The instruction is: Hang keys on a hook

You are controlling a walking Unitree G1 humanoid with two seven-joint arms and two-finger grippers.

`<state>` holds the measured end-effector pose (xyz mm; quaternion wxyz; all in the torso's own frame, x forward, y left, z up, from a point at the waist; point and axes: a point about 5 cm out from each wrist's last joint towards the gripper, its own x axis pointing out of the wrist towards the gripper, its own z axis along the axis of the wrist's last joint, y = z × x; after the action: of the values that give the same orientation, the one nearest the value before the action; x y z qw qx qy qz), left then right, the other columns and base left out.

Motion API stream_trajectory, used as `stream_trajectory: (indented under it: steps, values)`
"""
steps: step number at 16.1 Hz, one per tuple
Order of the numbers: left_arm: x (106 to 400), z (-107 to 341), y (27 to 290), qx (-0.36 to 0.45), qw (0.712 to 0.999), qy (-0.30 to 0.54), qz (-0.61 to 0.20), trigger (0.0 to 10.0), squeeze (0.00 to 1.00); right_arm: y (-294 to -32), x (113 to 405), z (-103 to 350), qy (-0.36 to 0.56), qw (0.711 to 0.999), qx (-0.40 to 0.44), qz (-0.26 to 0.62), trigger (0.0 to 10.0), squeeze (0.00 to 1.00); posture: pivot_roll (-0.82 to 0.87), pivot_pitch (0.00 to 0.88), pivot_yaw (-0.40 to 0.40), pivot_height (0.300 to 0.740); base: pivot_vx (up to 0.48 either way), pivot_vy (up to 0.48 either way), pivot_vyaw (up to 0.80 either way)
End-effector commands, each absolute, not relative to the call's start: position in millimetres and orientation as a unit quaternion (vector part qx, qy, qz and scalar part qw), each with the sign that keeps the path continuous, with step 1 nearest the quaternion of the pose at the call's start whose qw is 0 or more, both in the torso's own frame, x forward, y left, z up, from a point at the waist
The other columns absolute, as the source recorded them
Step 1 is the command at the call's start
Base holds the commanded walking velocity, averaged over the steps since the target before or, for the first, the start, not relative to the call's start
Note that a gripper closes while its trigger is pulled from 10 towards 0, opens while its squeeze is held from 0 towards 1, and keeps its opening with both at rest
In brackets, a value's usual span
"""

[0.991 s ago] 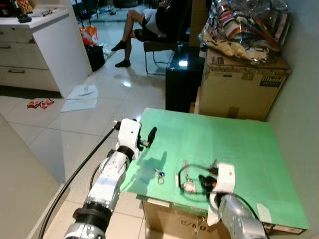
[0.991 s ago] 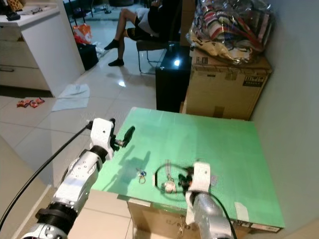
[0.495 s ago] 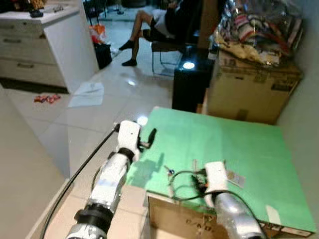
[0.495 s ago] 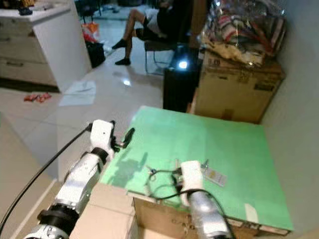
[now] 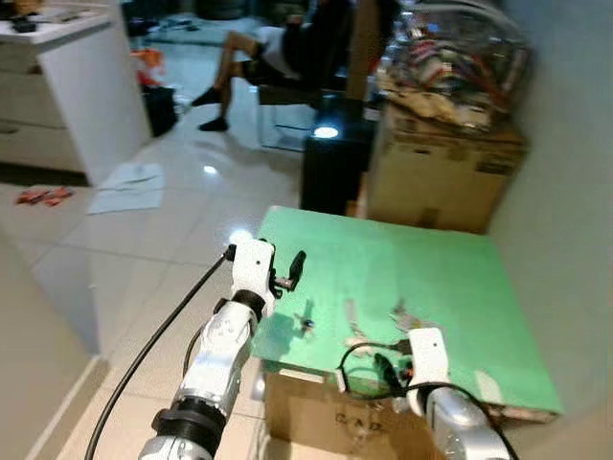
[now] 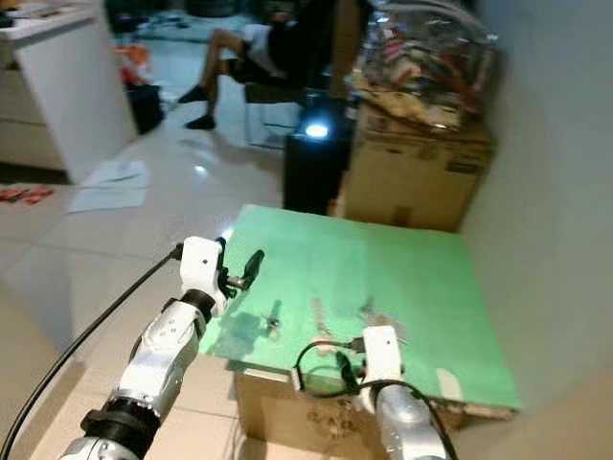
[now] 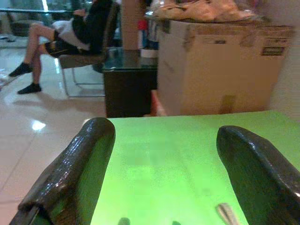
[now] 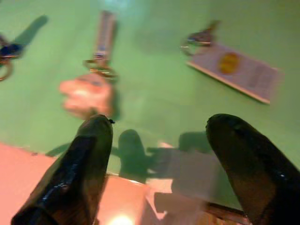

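Floor of pale glossy tile (image 5: 144,240) stretched away from the robot, with a person (image 5: 259,53) seated on a chair at its far side and a white cabinet (image 5: 72,86) along the left. A green square tabletop (image 5: 431,278) rested on a brown cardboard box (image 5: 316,422), and behind its far edge stood a larger cardboard box (image 5: 441,177) heaped with clear-wrapped bundles (image 5: 450,57), beside a black glass-topped stand (image 5: 330,163).

The left gripper (image 7: 159,173) hovered above the tabletop's left edge, its two black fingers (image 7: 70,173) spread wide with nothing between them. The right gripper (image 8: 173,164) hung at the near edge, its fingers (image 8: 79,168) likewise set well apart and holding nothing.

Three key sets lay near that near edge: a key on a white card tag with a yellow spot (image 8: 234,70) toward the right, a strap keyring with a pinkish fob (image 8: 93,79) in the middle, blurred, and a small ring with a blue-headed key (image 5: 306,322) toward the left.
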<state>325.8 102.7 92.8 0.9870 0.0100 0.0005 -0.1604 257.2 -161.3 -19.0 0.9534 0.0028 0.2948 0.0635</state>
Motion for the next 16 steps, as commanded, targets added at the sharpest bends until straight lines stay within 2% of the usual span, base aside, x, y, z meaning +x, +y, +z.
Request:
stream_trajectory:
  steps: [1,3,7,12,13,14,16]
  values:
    - [328.6,95.0,103.3,0.007,0.988,-0.002,-0.154,10.0,0.0,-161.8,260.3,-17.3,0.288,0.956,0.002,0.062,10.0,1.0,-0.22,0.033,-0.003,0.74,0.0,0.0,0.0]
    - [328.9,97.0,101.2,0.011,0.988,-0.007,-0.157,10.0,0.0,-158.5,267.0,-12.9,0.265,0.96,-0.016,0.083,10.0,1.0,-0.21,0.035,0.004,0.74,0.0,0.0,0.0]
    - [325.2,95.2,101.4,0.015,0.987,-0.008,-0.159,10.0,0.0,-153.1,275.2,-5.0,0.225,0.969,0.006,0.098,10.0,1.0,-0.19,0.049,0.01,0.74,0.0,0.0,0.0]
    - [313.1,91.7,110.5,0.043,0.985,-0.006,-0.168,10.0,0.0,-137.3,290.7,6.7,0.188,0.975,-0.003,0.118,10.0,1.0,-0.14,0.092,0.034,0.74,0.0,0.0,0.0]
    - [309.9,90.9,114.2,0.046,0.985,-0.004,-0.167,10.0,0.0,-137.1,293.0,8.7,0.181,0.977,-0.02,0.115,10.0,0.91,-0.12,0.102,0.043,0.74,0.0,0.0,0.0]
    - [306.5,90.5,118.5,0.051,0.985,-0.002,-0.167,10.0,0.0,-137.7,295.7,11.8,0.17,0.979,-0.037,0.107,10.0,0.0,-0.11,0.111,0.05,0.74,0.0,0.0,0.0]
    - [300.6,90.0,126.4,0.061,0.984,0.002,-0.168,10.0,0.0,-137.8,299.4,14.8,0.161,0.982,-0.038,0.094,10.0,0.0,-0.09,0.126,0.063,0.74,0.0,0.0,0.0]
